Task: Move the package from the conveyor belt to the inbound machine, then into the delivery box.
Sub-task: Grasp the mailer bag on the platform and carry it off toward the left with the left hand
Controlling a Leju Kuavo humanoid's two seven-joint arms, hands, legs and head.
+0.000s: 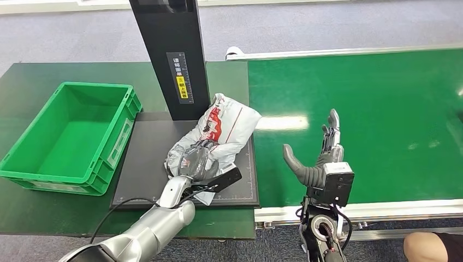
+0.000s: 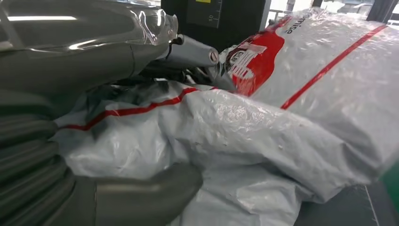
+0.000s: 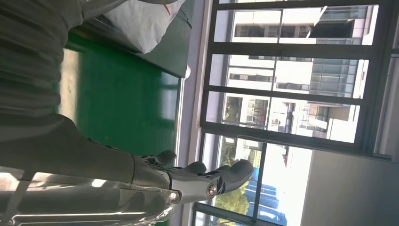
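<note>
The package (image 1: 218,134), a crumpled white plastic mail bag with red print, lies on the black platform of the inbound machine (image 1: 147,169) at the foot of its black post. My left hand (image 1: 197,161) grips the bag's near end, fingers dug into the plastic. In the left wrist view the package (image 2: 263,117) lies pressed between the thumb and the fingers (image 2: 193,52). My right hand (image 1: 322,155) hovers open over the conveyor belt (image 1: 371,114), fingers up and thumb spread, holding nothing. The right wrist view shows its fingers (image 3: 207,181) extended and a corner of the package (image 3: 141,23).
The green delivery box (image 1: 68,136) stands empty on the dark green table, left of the platform. The black post (image 1: 172,54) rises just behind the package. A person's knee (image 1: 431,246) shows at the lower right, on the near side of the conveyor's white edge rail.
</note>
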